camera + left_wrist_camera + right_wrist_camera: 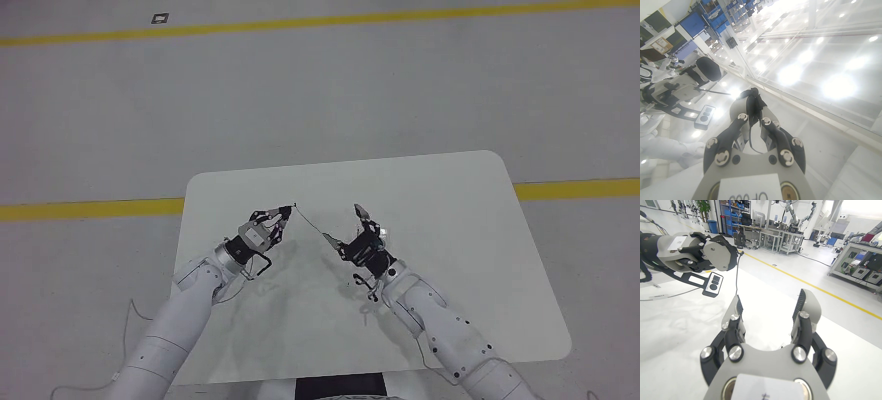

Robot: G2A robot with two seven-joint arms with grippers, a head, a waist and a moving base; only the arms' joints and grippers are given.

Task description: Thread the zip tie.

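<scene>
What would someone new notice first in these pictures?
The thin black zip tie stands out first, held up above the white table. The left gripper is shut on one end of it. The right gripper, jaws wide open, sits by its free end.

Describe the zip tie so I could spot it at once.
Look at the white table, above whose middle two arms meet. The zip tie is the thin black strand running between them, one end pinched in the shut jaws of the left gripper, the other reaching toward the open jaws of the right gripper. Unlike the looping cables on the arms, it is one nearly straight, hair-thin line.
</scene>
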